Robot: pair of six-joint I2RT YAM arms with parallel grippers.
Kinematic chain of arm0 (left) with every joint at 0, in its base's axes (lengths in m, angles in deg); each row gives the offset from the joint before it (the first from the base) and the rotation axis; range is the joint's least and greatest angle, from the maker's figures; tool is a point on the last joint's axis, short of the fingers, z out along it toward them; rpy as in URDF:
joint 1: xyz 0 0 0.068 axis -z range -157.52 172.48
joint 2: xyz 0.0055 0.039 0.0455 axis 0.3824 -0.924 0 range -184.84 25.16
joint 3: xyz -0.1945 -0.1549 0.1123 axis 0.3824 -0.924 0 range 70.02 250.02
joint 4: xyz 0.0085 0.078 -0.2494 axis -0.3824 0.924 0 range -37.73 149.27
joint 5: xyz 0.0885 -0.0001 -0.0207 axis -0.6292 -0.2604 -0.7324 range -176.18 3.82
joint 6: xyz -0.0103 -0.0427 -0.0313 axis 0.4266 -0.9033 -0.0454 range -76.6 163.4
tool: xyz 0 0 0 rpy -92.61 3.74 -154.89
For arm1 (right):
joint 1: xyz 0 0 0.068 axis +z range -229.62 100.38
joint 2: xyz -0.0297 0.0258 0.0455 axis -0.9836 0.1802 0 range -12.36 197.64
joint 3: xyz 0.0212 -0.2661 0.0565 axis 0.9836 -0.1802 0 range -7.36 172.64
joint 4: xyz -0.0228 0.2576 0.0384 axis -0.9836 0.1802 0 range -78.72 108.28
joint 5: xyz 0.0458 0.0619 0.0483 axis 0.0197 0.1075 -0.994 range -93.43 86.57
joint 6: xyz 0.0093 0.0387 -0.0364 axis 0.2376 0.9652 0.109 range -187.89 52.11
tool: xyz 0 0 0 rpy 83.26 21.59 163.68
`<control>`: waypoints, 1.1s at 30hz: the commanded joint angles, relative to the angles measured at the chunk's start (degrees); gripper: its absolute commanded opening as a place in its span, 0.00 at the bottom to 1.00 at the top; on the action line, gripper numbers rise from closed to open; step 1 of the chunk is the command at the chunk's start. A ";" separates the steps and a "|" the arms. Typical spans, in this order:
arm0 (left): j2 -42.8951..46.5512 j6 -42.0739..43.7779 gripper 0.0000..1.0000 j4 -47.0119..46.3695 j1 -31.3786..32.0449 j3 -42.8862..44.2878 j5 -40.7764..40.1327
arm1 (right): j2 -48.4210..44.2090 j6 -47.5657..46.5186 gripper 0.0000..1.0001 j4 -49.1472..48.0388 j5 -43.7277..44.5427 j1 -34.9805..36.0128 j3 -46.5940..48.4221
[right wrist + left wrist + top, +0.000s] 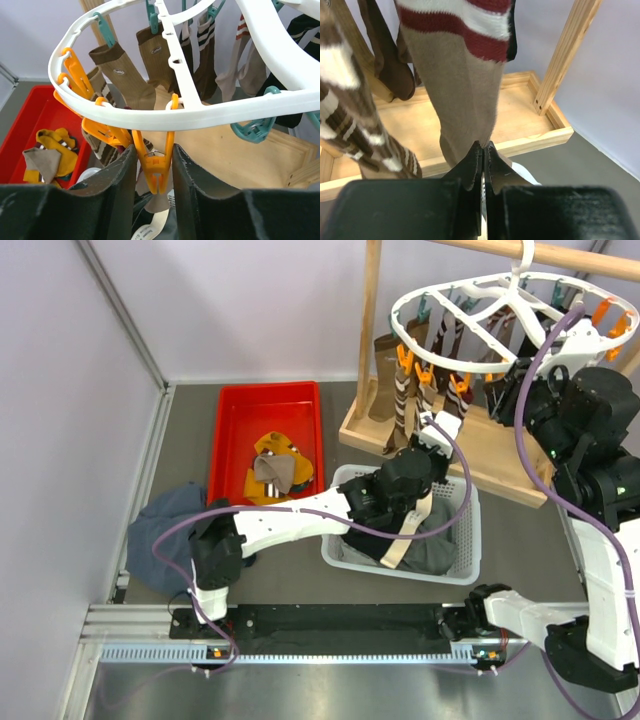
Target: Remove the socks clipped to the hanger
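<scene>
The white oval hanger (447,285) hangs from the wooden rack's pole, with several socks (405,390) clipped round its rim. My left gripper (483,146) is shut on the lower end of a hanging tan sock (465,90) with red and white stripes. A brown-white striped sock (350,120) hangs to its left. In the top view the left gripper (437,430) reaches up under the hanger's near rim. My right gripper (153,147) is partly open round an orange clip (154,172) under the hanger's rim (200,115). Both fingers touch the clip's handles, and the clip's own tips are closed.
A red tray (230,420) at the left holds mustard and grey-brown socks (275,465). A white basket (465,540) with dark clothes stands under my left arm. The wooden rack's base (530,140) lies below the socks. A blue-grey garment (165,525) lies at the near left.
</scene>
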 commanded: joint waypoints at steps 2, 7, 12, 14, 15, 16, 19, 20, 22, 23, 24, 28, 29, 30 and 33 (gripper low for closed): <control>5.00 0.11 0.00 -3.31 -0.06 -2.60 1.06 | -1.93 1.46 0.36 1.56 -1.91 -0.39 2.08; 7.11 -0.50 0.00 -4.37 0.03 -5.33 2.29 | -2.11 1.98 0.48 4.72 -4.19 -0.39 5.24; 9.22 -0.94 0.00 -6.21 0.12 -7.97 3.52 | -2.72 3.47 0.55 6.75 -7.69 -0.48 7.96; 10.01 -0.94 0.00 -7.18 0.12 -9.11 4.14 | -2.72 3.92 0.57 6.31 -11.38 -0.39 8.32; 10.19 -0.86 0.00 -7.44 0.20 -9.38 4.40 | -2.37 4.35 0.57 6.13 -12.80 -0.39 8.76; 10.71 -0.85 0.00 -7.62 0.12 -9.64 4.58 | -1.93 4.62 0.58 5.96 -13.94 -0.39 9.11; 11.50 -1.03 0.00 -7.88 0.46 -10.00 5.81 | 0.70 4.80 0.59 7.18 -15.27 -0.39 11.30; 11.59 -1.03 0.00 -7.80 0.55 -9.91 6.16 | 1.23 4.80 0.59 7.44 -15.45 -0.39 12.18; 11.59 -0.86 0.00 -7.54 0.90 -9.65 6.34 | 2.89 4.97 0.59 7.53 -15.97 -0.39 12.80; 11.59 -0.77 0.00 -7.53 1.08 -9.56 6.25 | 3.43 5.23 0.59 7.62 -16.06 -0.39 13.33; 11.68 -0.68 0.00 -7.53 1.17 -9.56 6.16 | 3.69 5.67 0.59 7.54 -16.15 -0.31 13.24; 11.42 -0.42 0.00 -7.62 1.61 -9.38 6.25 | 4.66 5.85 0.58 5.96 -16.24 -0.31 12.89; 11.50 -0.33 0.00 -7.62 1.70 -9.38 6.25 | 4.75 5.76 0.58 5.61 -16.33 -0.30 12.72; 11.51 -0.24 0.00 -7.62 1.70 -9.38 6.25 | 4.84 5.59 0.58 5.43 -16.24 -0.22 12.63; 11.33 -0.06 0.00 -7.62 1.87 -9.12 6.07 | 4.84 4.97 0.58 4.29 -15.80 0.13 12.19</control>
